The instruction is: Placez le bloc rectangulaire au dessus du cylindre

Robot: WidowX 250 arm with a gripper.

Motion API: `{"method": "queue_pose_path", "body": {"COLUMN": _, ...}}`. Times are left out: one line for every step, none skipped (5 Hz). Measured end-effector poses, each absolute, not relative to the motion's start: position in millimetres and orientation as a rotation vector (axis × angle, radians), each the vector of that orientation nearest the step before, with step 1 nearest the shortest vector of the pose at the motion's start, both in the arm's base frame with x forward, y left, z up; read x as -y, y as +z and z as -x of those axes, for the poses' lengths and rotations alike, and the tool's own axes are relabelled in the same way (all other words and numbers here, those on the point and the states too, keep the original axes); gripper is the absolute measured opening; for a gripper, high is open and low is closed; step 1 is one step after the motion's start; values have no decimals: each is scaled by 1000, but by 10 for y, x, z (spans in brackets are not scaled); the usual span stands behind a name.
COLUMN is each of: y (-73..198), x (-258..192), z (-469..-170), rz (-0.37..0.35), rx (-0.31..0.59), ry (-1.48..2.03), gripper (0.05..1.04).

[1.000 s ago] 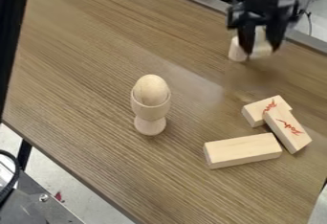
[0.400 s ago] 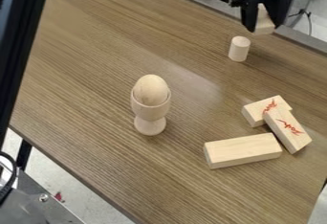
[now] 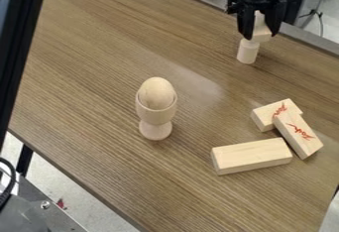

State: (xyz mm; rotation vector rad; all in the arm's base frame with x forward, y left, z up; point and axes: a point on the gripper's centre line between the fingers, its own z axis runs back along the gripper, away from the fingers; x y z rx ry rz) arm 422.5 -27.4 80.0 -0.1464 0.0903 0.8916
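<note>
Wooden cylinder (image 3: 248, 53) stands upright; keep it unbumped. Block (image 3: 261, 29), pinched in gripper (image 3: 260, 36), sits at cylinder's top, seemingly off toward view's right: probably centre, lower gently, release once flat. Cylinder's top partly covered; can't tell if block touches it. Block's sides partly hidden by fingers, far face unseen.

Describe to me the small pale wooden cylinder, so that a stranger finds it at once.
On the brown wood-grain table, go to its far edge, at the upper right. The cylinder stands upright there, below the black two-finger gripper. Unlike the pale rectangular wooden block in that gripper, it is round, with straight sides.
</note>
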Motion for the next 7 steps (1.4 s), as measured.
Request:
{"method": "queue_pose_path", "body": {"y": 691, "x": 293, "z": -4174, "rz": 147, "rx": -107, "ry": 888, "gripper": 553}}
{"method": "queue_pose_path", "body": {"y": 677, "x": 350, "z": -4174, "rz": 152, "rx": -105, "ry": 875, "gripper": 553}}
{"method": "queue_pose_path", "body": {"y": 676, "x": 352, "z": -4178, "rz": 151, "rx": -101, "ry": 871, "gripper": 553}}
{"method": "queue_pose_path", "body": {"y": 674, "x": 340, "z": -4185, "rz": 146, "rx": -94, "ry": 873, "gripper": 553}}
{"method": "queue_pose_path", "body": {"y": 685, "x": 343, "z": -4198, "rz": 150, "rx": -89, "ry": 875, "gripper": 553}}
{"method": "queue_pose_path", "body": {"y": 668, "x": 345, "z": -4229, "rz": 153, "rx": -86, "ry": 872, "gripper": 553}}
{"method": "queue_pose_path", "body": {"y": 618, "x": 347, "z": -4228, "rz": 146, "rx": -92, "ry": 876, "gripper": 553}}
